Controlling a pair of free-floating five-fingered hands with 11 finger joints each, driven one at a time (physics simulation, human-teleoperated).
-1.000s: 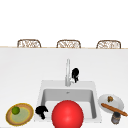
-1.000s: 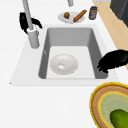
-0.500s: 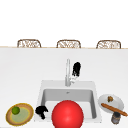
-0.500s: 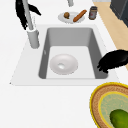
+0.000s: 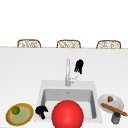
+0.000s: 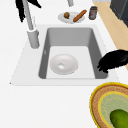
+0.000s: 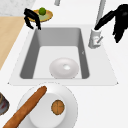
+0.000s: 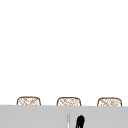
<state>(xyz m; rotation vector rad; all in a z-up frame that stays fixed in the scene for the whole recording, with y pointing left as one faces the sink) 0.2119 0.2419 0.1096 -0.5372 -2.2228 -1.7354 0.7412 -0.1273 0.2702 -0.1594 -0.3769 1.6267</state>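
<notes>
**White kitchen counter with a grey sink and two black hands**

White counter runs all around the grey square sink. Three woven brown chair backs stand in a row behind the counter.

The tall silver tap stands straight up at the back edge of the sink. Its long side goes up and down. Its little lever sticks out to the side, toward the right hand.

The right hand floats in the air just beside the tap, near its top. Its fingers hang down, loose and a bit spread. It holds nothing. I cannot tell if it touches the tap.

The left hand floats over the front left corner of the sink, next to the round yellow woven plate. Its fingers are curled down and hold nothing.

A green round fruit sits on the woven plate.

A white round bowl lies on the bottom of the sink. A big red ball shape shows in front of the sink in the front view.

On the right is a white plate. It has a long brown bread stick and a small brown round bun on it. A dark jar stands near that plate.
</notes>
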